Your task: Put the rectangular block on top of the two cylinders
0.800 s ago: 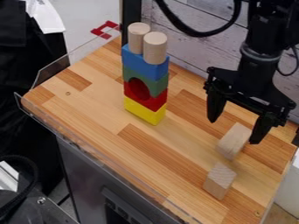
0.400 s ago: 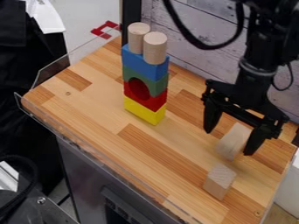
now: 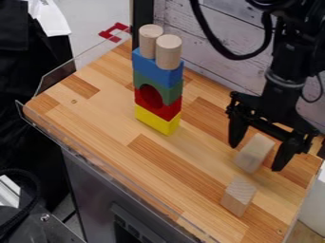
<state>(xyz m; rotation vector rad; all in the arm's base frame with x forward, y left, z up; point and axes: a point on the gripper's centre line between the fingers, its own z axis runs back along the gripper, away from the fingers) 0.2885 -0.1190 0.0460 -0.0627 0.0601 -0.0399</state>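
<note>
My gripper point(image 3: 257, 158) hangs at the right of the table, open, with its two fingers apart on either side of a plain wooden rectangular block point(image 3: 254, 153). The fingers look slightly above or behind that block, and nothing is held. A second plain wooden block point(image 3: 238, 196) stands just in front of the first. Left of the gripper rises a tower, topped by two upright wooden cylinders, the left one point(image 3: 150, 41) and the right one point(image 3: 168, 52), side by side on a blue block point(image 3: 157, 70).
Under the blue block are a green arch point(image 3: 172, 93), a red block point(image 3: 169, 110) and a yellow block point(image 3: 157, 122) on the wooden table point(image 3: 108, 123). A clear guard runs along the table's left and front edges. A wall of boards stands behind.
The gripper has come down toward the rectangular block, drifting left and then slightly back to the right. Its fingers stay open. The blocks and the tower have not moved.
</note>
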